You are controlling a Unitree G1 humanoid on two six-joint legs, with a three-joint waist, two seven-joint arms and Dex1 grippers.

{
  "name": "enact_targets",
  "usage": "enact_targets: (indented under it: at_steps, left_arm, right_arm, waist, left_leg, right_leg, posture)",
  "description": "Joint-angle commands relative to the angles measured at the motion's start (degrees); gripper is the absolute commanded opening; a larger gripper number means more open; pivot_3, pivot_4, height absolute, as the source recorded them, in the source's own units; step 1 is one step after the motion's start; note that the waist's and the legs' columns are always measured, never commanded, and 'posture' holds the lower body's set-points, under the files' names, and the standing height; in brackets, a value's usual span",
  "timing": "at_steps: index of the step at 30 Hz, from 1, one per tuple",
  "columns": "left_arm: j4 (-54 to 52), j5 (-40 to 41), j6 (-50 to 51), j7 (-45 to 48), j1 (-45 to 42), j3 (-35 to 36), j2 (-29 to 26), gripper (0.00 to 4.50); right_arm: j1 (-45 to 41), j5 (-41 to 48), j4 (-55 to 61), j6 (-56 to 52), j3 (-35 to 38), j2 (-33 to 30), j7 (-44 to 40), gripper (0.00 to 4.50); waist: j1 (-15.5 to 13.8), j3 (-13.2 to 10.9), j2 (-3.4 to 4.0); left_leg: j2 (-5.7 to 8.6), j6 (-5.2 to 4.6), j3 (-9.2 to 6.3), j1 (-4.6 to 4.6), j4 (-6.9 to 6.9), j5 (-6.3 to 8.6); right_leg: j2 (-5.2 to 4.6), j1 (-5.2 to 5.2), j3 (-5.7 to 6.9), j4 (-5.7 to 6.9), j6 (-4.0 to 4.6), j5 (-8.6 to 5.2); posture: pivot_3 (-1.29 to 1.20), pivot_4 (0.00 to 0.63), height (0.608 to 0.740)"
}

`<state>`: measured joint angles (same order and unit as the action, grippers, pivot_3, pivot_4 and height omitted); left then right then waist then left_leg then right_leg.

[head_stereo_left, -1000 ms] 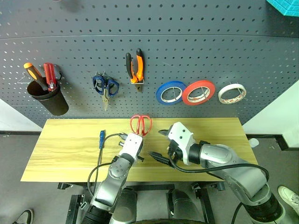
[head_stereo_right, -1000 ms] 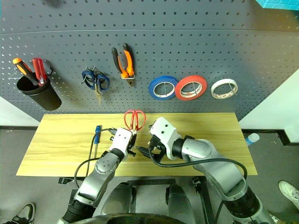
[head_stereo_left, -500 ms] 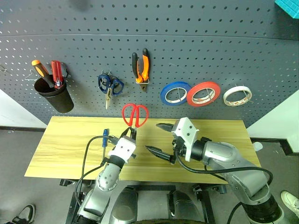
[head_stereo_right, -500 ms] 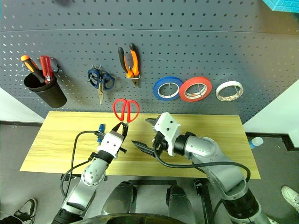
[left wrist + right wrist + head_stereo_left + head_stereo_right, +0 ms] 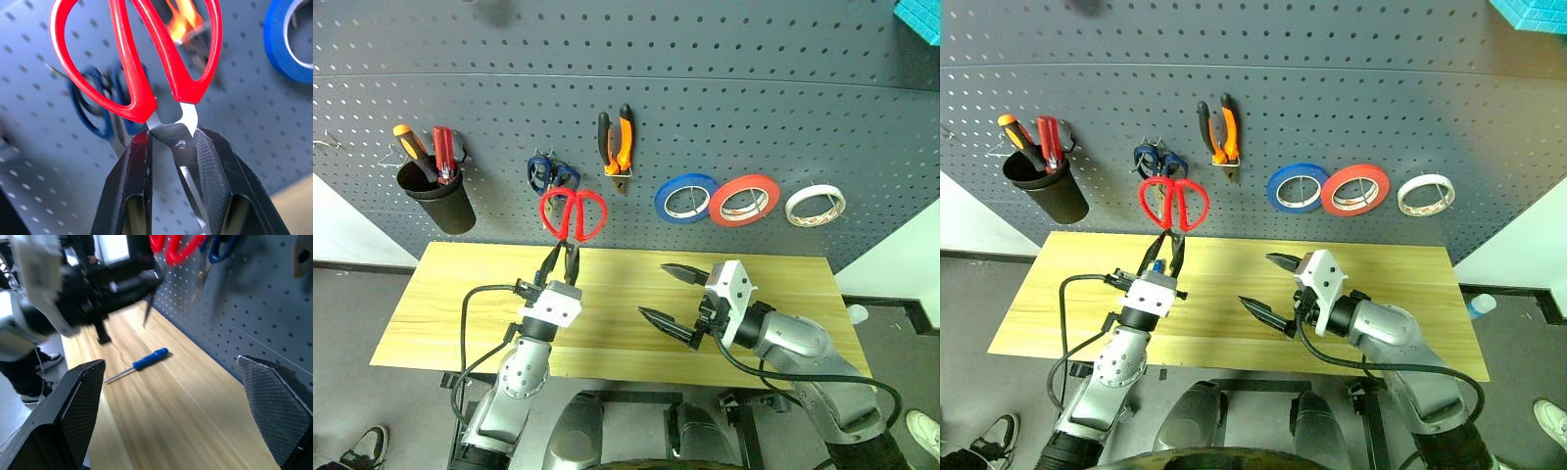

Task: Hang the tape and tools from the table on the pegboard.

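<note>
Pegboard (image 5: 783, 108) from the left: black cup (image 5: 435, 201) with two screwdrivers, then blue scissors (image 5: 551, 174) on a hook, pliers (image 5: 615, 142) hung beside them, then blue, red and cream tape (image 5: 816, 204), so we reckon pliers and tape are done.

Our left jaws (image 5: 559, 262) are pinched shut on the red scissors (image 5: 573, 213), gripping at the pivot, blades down between the fingers, handle loops pointing up toward the board. Long axis is near upright. The loops sit just below and slightly right of the blue scissors, in front of the board, not on any hook that we can see. That's the relation that matters: the loops need to go up and forward onto a free hook. Which hook is free we can't tell from here.

Blue screwdriver (image 5: 144, 360) lies flat on the bench (image 5: 450, 304), near the left arm, well apart from the right jaws (image 5: 673, 300), which are spread wide, holding nothing, hovering over mid-bench.
</note>
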<state>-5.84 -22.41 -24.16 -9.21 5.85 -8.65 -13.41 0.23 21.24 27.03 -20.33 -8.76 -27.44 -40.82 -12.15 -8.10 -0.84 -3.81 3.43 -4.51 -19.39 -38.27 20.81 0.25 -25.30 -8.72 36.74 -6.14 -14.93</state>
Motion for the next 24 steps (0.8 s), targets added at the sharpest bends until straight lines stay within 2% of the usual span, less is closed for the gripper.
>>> enact_targets:
  at_steps: [1, 14, 24]
  left_arm:
    - [-0.6, -1.7, -1.5, -2.1, -1.0, 1.8, 0.2, 0.96]
    - [3.4, -1.3, -0.6, -3.5, -4.6, 4.4, 1.0, 0.96]
    - [9.8, 1.3, -0.2, -2.9, -9.7, 5.4, 1.2, 0.96]
  right_arm:
    - [-1.5, -0.5, -0.7, 2.3, 0.1, 0.5, -0.5, 4.50]
    - [-1.3, 0.9, -1.2, 4.5, 0.9, 1.3, -2.0, 4.50]
    - [-0.9, 0.2, -0.7, 4.6, 1.0, 1.4, -1.5, 4.50]
  waist:
    - [-0.1, 0.2, -0.02]
    - [-2.8, 0.9, 0.06]
    - [-2.8, 1.5, 0.12]
  left_leg:
    - [0.00, 0.00, 0.00, 0.01, 0.00, 0.00]
    - [0.03, 0.01, 0.00, 0.01, -0.58, -0.01]
    - [0.04, 0.03, -0.02, 0.11, -0.92, -0.02]
  right_leg:
    - [0.00, 0.00, 0.00, 0.03, 0.00, 0.00]
    - [0.04, 0.07, 0.01, 0.49, 0.02, 0.01]
    - [0.05, 0.38, 0.02, 0.48, 0.14, 0.17]
  posture:
    - [0.35, 0.059, 0.687]
    - [0.35, 0.053, 0.687]
    - [0.34, 0.052, 0.687]
